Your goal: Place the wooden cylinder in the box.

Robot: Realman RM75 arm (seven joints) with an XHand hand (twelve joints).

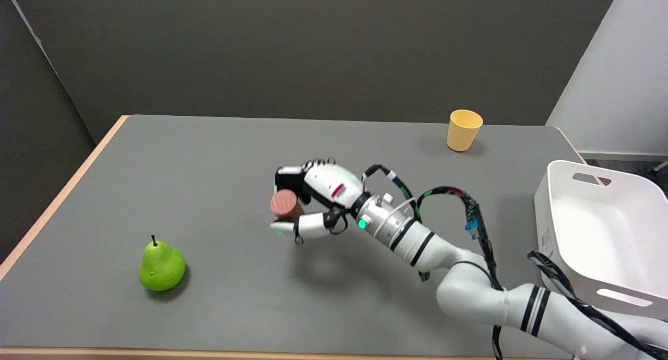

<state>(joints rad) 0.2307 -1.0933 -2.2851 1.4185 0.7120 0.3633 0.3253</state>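
1. Cylinder (284,203): a short reddish-brown wooden piece, its round end face turned toward the camera, is held in the right hand (313,201) above the middle of the grey table (219,162).
2. The hand's fingers (291,175) curl over the top of the cylinder while the thumb (300,225) lies under it, so the piece is grasped between them.
3. A soft shadow on the table below the hand shows that hand and cylinder are raised clear of the surface.
4. The white arm reaches in from the lower right, with black cables looped along it and a green light lit at the wrist.
5. The box (600,235), a white bin with handle slots, stands at the table's right edge, well apart from the cylinder.
6. A green pear (161,266) stands upright near the front left.
7. A yellow cup (463,130) stands near the far edge, toward the right.
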